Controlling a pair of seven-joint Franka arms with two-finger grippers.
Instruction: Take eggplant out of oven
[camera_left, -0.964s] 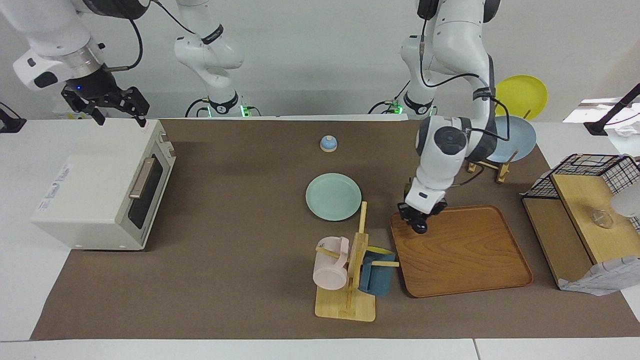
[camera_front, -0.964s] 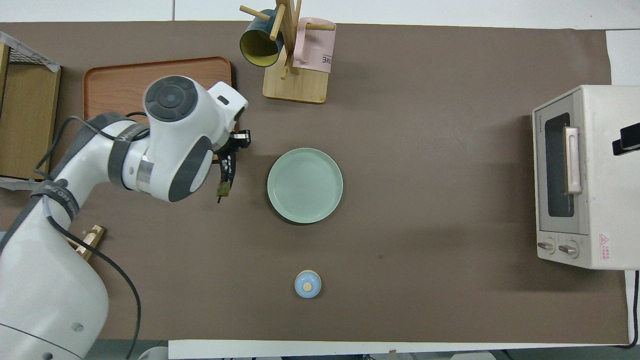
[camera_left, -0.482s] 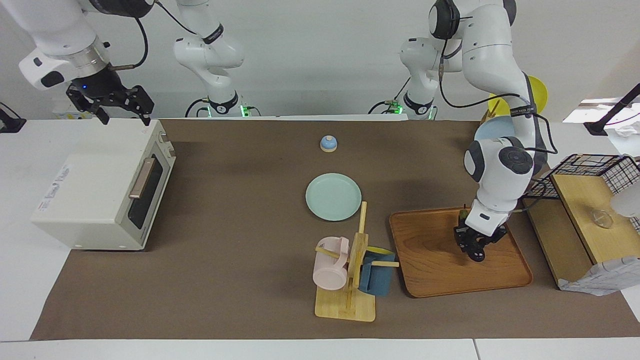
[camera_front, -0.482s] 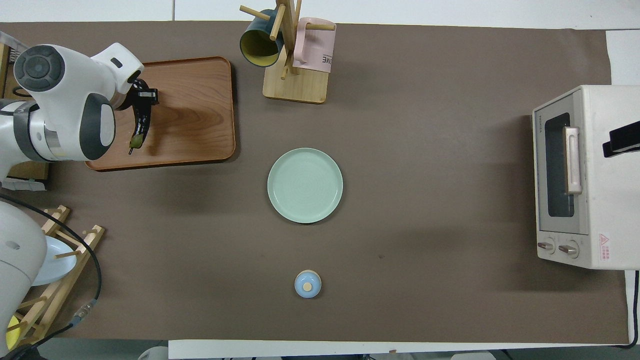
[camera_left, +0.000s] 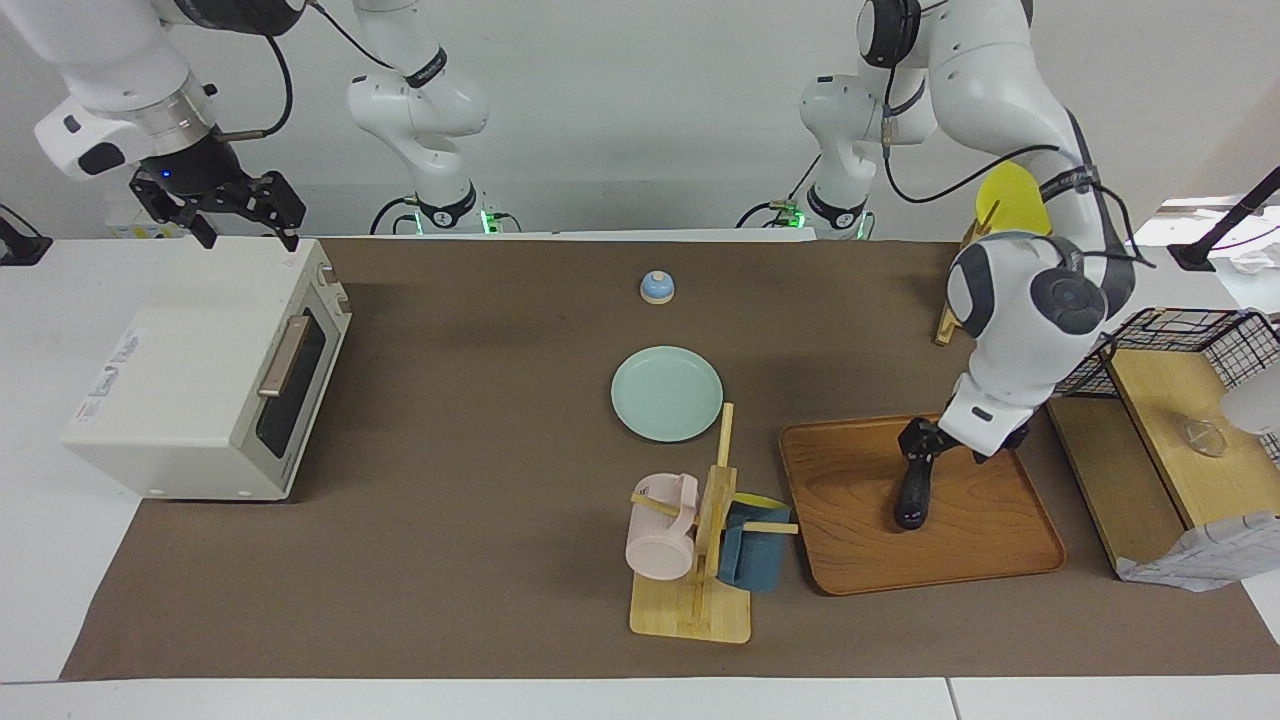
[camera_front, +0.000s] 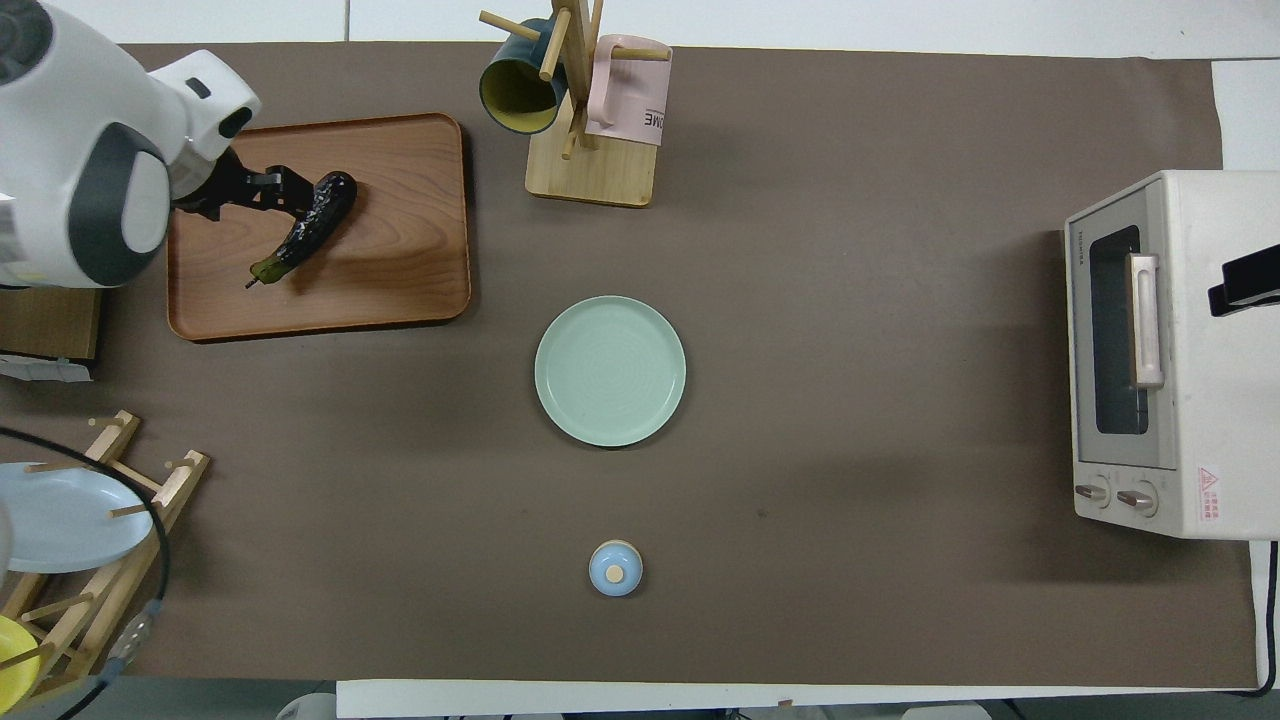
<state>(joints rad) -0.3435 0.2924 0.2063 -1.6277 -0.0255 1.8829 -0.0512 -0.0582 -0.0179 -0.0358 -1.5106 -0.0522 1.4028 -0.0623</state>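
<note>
The dark purple eggplant (camera_left: 911, 495) is at the wooden tray (camera_left: 850, 560). It is tilted, with its thick end down at the tray's surface. In the overhead view the eggplant (camera_front: 310, 222) lies diagonally, its greenish stem pointing toward the robots. My left gripper (camera_left: 921, 446) is open at the eggplant's upper part and also shows in the overhead view (camera_front: 283, 192). The cream oven (camera_left: 200, 370) stands at the right arm's end with its door shut. It also shows in the overhead view (camera_front: 1190, 350). My right gripper (camera_left: 247, 238) hangs open and empty over the oven's top.
A mint-green plate (camera_left: 667, 392) lies mid-table. A mug rack (camera_left: 700, 545) with a pink and a blue mug stands beside the tray. A small blue bell (camera_left: 656, 287) sits nearer the robots. A wire basket and wooden shelf (camera_left: 1160, 440) stand at the left arm's end.
My left gripper carried the eggplant from the tray's edge by the plate across the tray, then lowered and tilted it. The right gripper stayed over the oven.
</note>
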